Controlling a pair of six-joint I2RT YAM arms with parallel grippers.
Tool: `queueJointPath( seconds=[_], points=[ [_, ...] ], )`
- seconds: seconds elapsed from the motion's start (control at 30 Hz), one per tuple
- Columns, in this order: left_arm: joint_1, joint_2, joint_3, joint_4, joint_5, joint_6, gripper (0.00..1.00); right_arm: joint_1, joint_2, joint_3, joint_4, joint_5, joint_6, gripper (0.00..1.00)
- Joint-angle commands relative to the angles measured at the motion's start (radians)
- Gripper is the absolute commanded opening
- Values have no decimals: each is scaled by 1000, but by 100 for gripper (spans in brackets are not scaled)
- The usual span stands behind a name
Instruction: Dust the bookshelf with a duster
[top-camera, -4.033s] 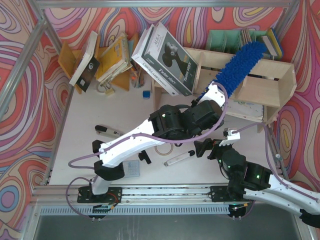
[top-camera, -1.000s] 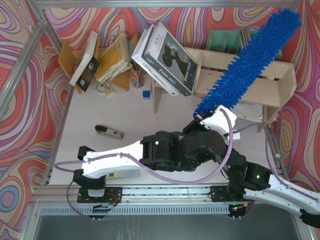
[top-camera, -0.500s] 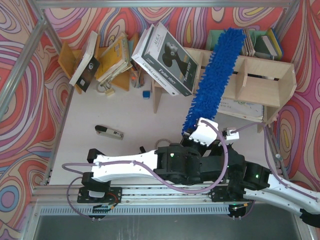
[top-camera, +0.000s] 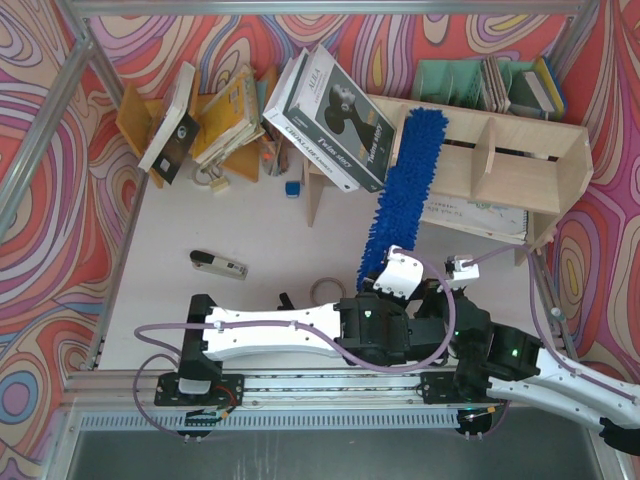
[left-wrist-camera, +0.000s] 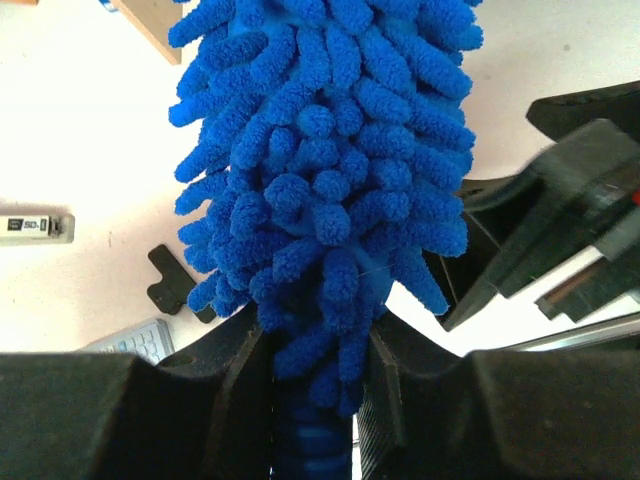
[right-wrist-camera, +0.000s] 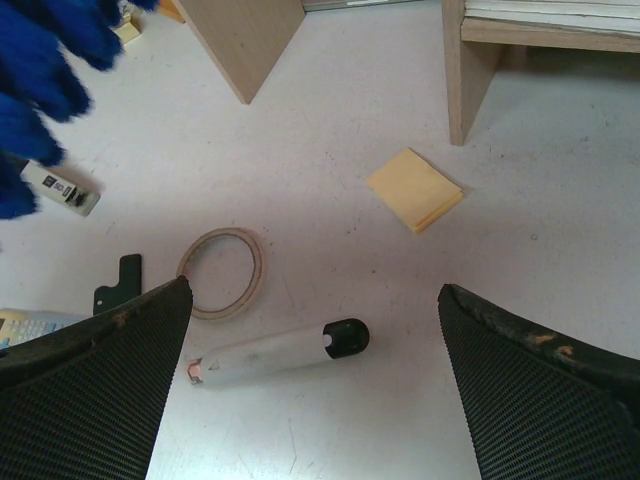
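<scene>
The fluffy blue duster (top-camera: 405, 190) slants from my left gripper (top-camera: 385, 283) up and right. Its tip lies over the left part of the plywood bookshelf (top-camera: 520, 170); contact cannot be judged. In the left wrist view the duster (left-wrist-camera: 320, 150) fills the centre, and my left gripper (left-wrist-camera: 315, 400) is shut on its smooth blue handle (left-wrist-camera: 310, 445). My right gripper (top-camera: 445, 285) hovers well above the table just right of the left one. In its own view the right gripper (right-wrist-camera: 312, 300) stands open with nothing held, above a white-and-black marker (right-wrist-camera: 270, 355).
A black-and-white box (top-camera: 330, 115) leans on the shelf's left end, with an orange book rack (top-camera: 215, 120) further left and a teal organizer (top-camera: 450, 80) behind. On the table lie a tape ring (right-wrist-camera: 222, 272), yellow sticky notes (right-wrist-camera: 414, 188) and a small stick-shaped device (top-camera: 218, 264).
The duster has swung left from the shelf's right end to its left part and come lower. The left arm has drawn back toward the near edge. The right arm has stayed still.
</scene>
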Motion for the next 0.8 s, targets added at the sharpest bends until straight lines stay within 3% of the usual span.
queueJointPath(
  seconds=[0.0, 0.37, 0.77],
  points=[
    [32, -45, -55, 58, 16, -56, 0, 0, -8, 1, -9, 24, 8, 99],
    [46, -14, -69, 78, 101, -79, 0, -1, -11, 1, -11, 25, 9, 99],
    [15, -90, 46, 69, -5, -7, 0, -1, -14, 1, -13, 25, 11, 99]
  ],
)
